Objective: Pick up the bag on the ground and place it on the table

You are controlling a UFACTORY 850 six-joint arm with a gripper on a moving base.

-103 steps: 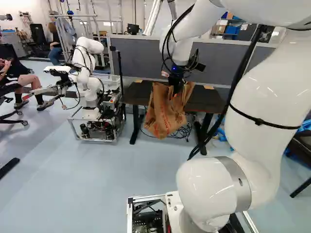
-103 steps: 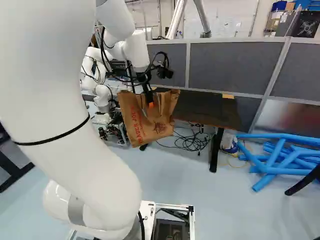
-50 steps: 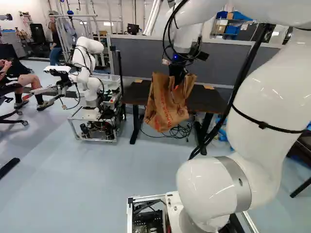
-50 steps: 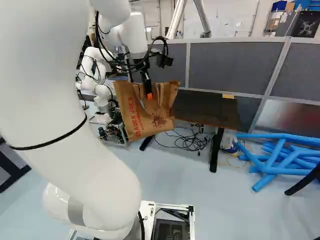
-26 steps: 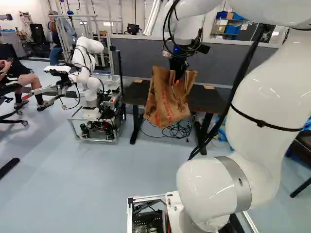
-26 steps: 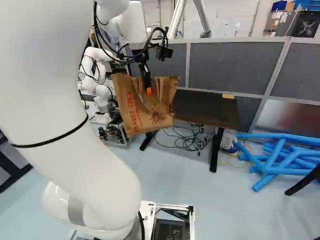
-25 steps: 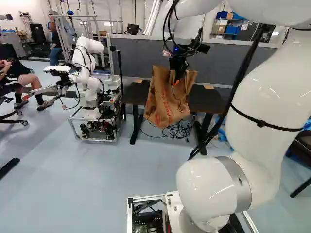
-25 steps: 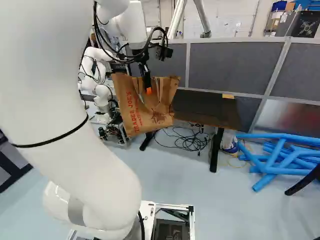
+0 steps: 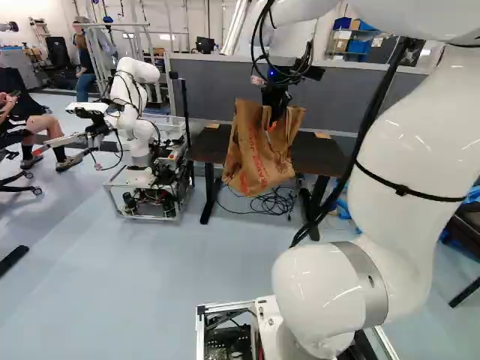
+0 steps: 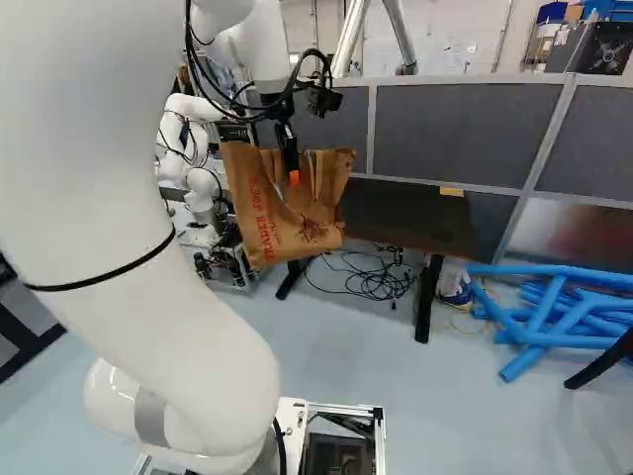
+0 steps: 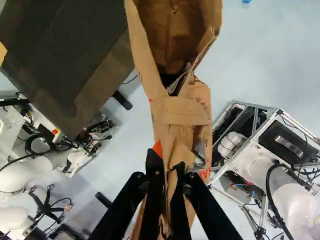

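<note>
Bag (image 9: 249,156), brown paper, red-printed, creased, open-topped

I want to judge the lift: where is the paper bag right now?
The paper bag hangs from the gripper, left of middle in the right base view, in front of the table.

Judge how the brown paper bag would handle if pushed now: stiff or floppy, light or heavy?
The brown paper bag looks floppy: its creased walls would likely buckle. Pinched near its top by the end effector and hanging, it would probably swing. It seems light for its size, as its sides barely bulge, though its contents are mostly hidden.
</note>
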